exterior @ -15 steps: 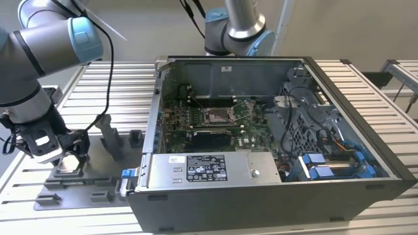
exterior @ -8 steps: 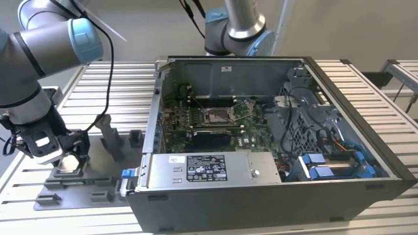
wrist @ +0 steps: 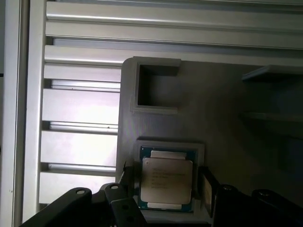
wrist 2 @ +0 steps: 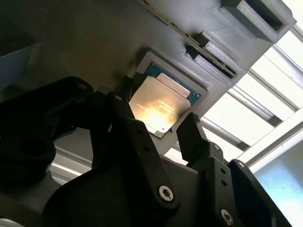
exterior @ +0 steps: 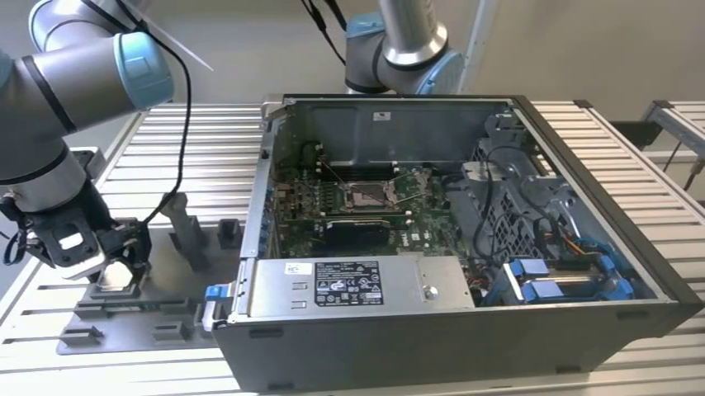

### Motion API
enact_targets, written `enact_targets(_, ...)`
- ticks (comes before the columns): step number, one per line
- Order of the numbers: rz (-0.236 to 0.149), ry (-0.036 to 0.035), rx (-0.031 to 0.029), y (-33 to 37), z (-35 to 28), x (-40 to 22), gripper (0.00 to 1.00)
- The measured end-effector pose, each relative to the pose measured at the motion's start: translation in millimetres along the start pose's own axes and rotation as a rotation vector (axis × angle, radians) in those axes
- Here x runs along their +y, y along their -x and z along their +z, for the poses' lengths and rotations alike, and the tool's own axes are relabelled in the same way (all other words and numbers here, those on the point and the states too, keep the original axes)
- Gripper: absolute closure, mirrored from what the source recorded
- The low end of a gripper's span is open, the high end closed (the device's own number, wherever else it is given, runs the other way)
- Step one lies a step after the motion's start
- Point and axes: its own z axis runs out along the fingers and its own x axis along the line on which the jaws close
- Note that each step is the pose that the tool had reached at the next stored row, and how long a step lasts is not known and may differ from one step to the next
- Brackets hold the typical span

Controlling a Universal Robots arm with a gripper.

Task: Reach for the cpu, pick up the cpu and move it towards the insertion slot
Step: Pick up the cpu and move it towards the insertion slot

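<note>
Fingers [wrist 2: 190,137] spread either side of the cpu [wrist 2: 158,106].

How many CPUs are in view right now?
1. The cpu lies in its recess on the grey fixture plate, between the gripper's open fingers. The insertion slot looks empty; others could be hidden inside the case.

silvery cpu [wrist: 166,183], grey fixture [wrist: 227,118]

In both wrist views I see the thin, flat, square cpu [wrist 2: 161,106] [wrist: 166,182], silvery metal on top with a green rim, lying flat in a shallow recess of the grey fixture plate [wrist: 222,118]. In the exterior view the square, shiny metal-framed insertion slot [exterior: 367,194] sits on the green motherboard [exterior: 295,205], well apart from it.
</note>
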Motion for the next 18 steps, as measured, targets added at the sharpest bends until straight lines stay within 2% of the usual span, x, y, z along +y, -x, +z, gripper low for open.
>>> enact_targets(7,0.000,0.0000,0.0000,0.0,0.0,-0.1,0.00)
enact_targets(8,0.000,0.0000,0.0001,0.0,0.0,-0.1,1.00)
enact_targets(18,0.000,0.0001,0.0000,-0.1,-1.2,-0.2,1.00)
